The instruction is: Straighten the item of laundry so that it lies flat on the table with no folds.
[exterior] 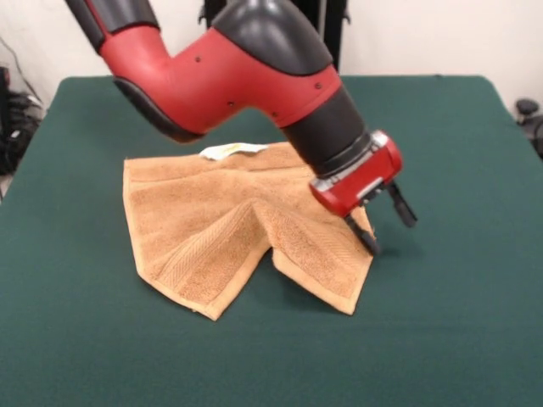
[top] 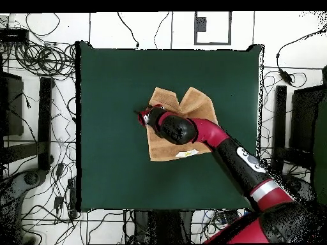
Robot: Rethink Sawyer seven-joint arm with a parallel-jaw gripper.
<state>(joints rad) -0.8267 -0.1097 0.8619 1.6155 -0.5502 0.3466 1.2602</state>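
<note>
The tan-orange towel [exterior: 212,220] lies near the middle of the green table [exterior: 458,322]. It is bunched, with a raised fold down its middle and a V-shaped notch in its near edge. Its white tag [exterior: 231,151] shows at the far edge. My gripper [exterior: 389,227] is open at the towel's right edge; one fingertip [exterior: 368,243] is low at the towel's right border, and the other is over bare table. In the overhead view the gripper [top: 142,117] is at the left edge of the towel [top: 195,103], and my arm hides the towel's middle.
Green cloth lies open on all sides of the towel [top: 115,159]. Cables [top: 45,60] and black stands [top: 46,121] crowd the floor around the table. My arm [exterior: 237,76] reaches over the towel's far part.
</note>
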